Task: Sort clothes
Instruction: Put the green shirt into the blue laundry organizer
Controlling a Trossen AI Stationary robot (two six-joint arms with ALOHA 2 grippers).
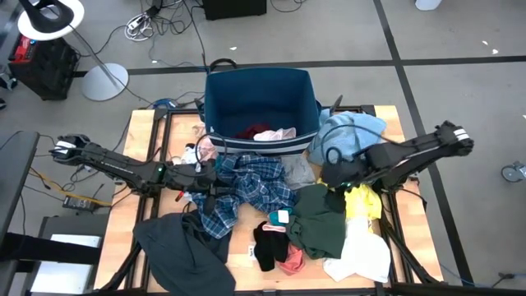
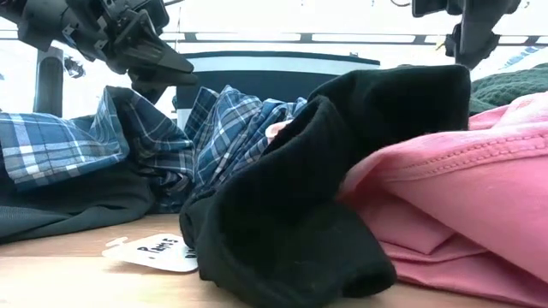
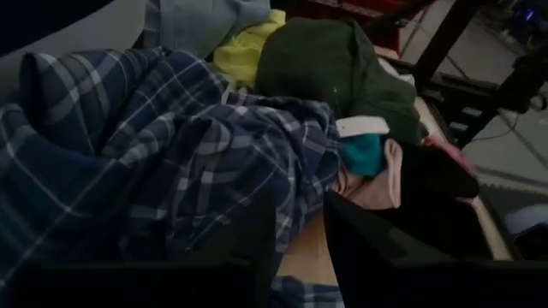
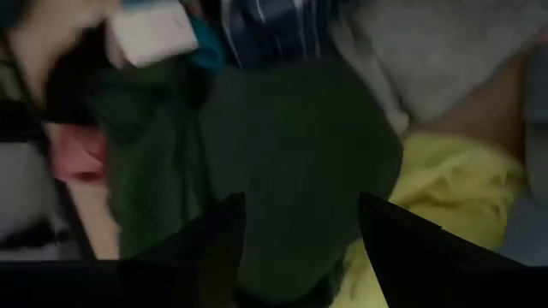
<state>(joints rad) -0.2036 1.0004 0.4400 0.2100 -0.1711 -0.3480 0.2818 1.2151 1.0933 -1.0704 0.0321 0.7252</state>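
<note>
Item: clothes, heaped mid-table before the navy bin (image 1: 261,103). We note the left gripper (image 1: 212,196) over the blue plaid shirt (image 1: 251,185), fingers apart; the right gripper (image 1: 333,177) above the dark green garment (image 1: 319,222) (yellow piece (image 1: 359,201) beside), fingers spread, holding nothing.

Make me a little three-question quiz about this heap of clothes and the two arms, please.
1. True or false: the navy bin already holds some clothing.
2. Which garment lies under the right gripper? A) pink top B) dark green garment C) white cloth
3. Fill in: the left gripper is at the blue ____ shirt.

Key:
1. True; maroon and pale pieces lie inside.
2. B, the dark green garment, fingers open above it.
3. Plaid; the blue plaid shirt.
</note>
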